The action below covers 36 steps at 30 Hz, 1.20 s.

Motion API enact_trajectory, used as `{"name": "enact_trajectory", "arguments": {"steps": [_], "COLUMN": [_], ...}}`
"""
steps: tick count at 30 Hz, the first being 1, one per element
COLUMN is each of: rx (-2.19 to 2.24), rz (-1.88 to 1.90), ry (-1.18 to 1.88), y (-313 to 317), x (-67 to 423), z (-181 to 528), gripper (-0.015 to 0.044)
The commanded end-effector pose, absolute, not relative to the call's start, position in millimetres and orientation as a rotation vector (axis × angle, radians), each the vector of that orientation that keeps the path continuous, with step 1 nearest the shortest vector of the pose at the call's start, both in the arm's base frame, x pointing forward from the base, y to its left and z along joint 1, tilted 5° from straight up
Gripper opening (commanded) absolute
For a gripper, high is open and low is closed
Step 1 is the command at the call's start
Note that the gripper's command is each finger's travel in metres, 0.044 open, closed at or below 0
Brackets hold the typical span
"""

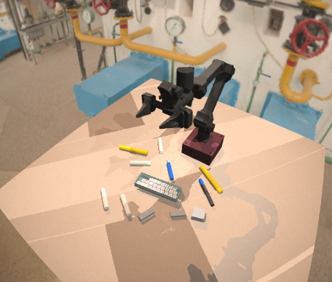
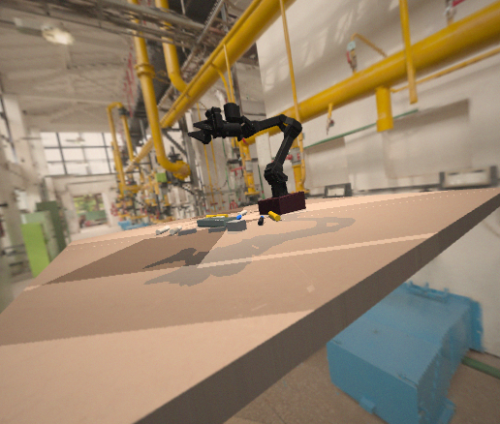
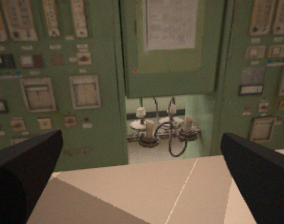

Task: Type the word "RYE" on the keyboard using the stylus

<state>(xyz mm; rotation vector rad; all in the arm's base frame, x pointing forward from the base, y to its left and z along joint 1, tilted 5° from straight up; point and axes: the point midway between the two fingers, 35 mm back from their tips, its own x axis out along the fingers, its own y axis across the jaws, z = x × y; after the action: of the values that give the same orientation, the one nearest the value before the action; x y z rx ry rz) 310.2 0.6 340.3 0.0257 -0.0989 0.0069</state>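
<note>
The small green keyboard (image 1: 137,184) (image 2: 211,223) with white keys lies on the desk, in front of the arm's base. A blue stylus (image 1: 170,170) (image 2: 239,217) with a thin pale tip lies behind the keyboard, between it and the base. The key letters are too small to read. My gripper (image 1: 148,122) (image 2: 192,130) (image 3: 143,138) is wide open and empty, high above the desk and pointing outward. Neither keyboard nor stylus shows in the wrist view.
Yellow markers (image 1: 133,150) (image 1: 211,179) and a black pen with a blue end (image 1: 207,194) lie around the keyboard. Several white sticks (image 1: 160,145) (image 1: 140,163) (image 1: 105,199) (image 1: 125,205) lie behind it and to its left. Grey blocks (image 1: 147,215) (image 1: 177,215) (image 1: 199,214) lie in front.
</note>
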Motion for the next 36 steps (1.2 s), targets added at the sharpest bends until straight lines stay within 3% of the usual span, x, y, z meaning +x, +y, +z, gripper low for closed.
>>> {"name": "enact_trajectory", "arguments": {"steps": [1, 10, 17, 23, 33, 36], "rx": [0.025, -0.036, -0.136, -0.237, -0.24, -0.243], "rz": [0.008, 0.058, 0.115, 0.161, 0.163, 0.16], "ry": [-0.087, 0.518, 1.053, 1.458, 1.47, 1.469], "y": [1.0, 24.2, 43.5, 52.4, 50.2, 14.9], "x": [311.9, 364.0, 353.2, 318.4, 318.0, 328.5], "z": [338.0, 208.9, 98.6, 33.0, 31.5, 34.0], "gripper": [0.0414, 0.0177, 0.0, 0.0, 0.0, 0.0]}}
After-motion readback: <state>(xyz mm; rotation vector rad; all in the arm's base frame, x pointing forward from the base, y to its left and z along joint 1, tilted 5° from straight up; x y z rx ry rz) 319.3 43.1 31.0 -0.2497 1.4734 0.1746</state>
